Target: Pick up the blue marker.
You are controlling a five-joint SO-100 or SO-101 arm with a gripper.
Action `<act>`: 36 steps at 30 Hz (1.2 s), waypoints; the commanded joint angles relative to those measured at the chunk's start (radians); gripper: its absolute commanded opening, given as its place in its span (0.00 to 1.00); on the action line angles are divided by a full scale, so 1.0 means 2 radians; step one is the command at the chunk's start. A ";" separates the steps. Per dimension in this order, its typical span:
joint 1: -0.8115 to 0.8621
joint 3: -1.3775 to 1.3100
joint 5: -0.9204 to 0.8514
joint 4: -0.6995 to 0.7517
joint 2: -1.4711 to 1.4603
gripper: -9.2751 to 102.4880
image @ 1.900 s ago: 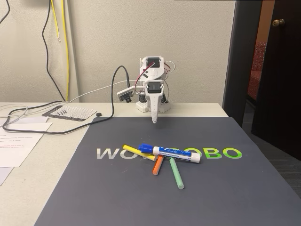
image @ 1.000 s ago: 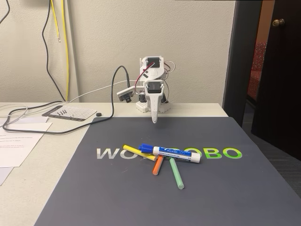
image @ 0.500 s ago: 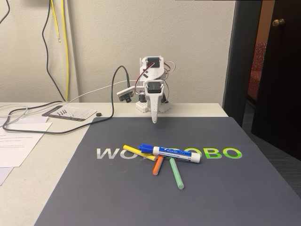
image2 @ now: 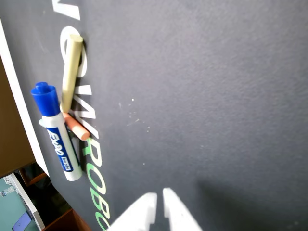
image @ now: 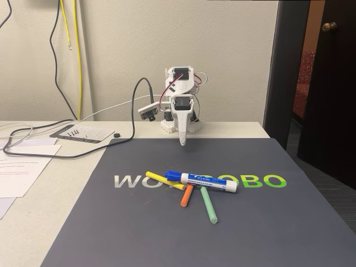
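Marker: thick white-barrelled blue marker [image: 201,179] lies across thin coloured sticks on the dark grey mat [image: 167,233].
Fingers: white fingers [image2: 159,204] nearly closed, empty, well short.
Approach: open wide, straddle barrel crosswise, avoid sticks.

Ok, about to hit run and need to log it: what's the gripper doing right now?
Gripper: shut, fingertips nearly together, holding nothing; it hangs above the mat, well short of the blue marker.
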 commanded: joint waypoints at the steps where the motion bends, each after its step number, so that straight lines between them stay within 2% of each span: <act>1: 0.000 -0.003 0.004 -0.007 0.028 0.08; 18: 0.000 -0.007 -0.001 -0.003 0.028 0.08; 36: -0.010 -0.106 -0.007 0.054 -0.015 0.08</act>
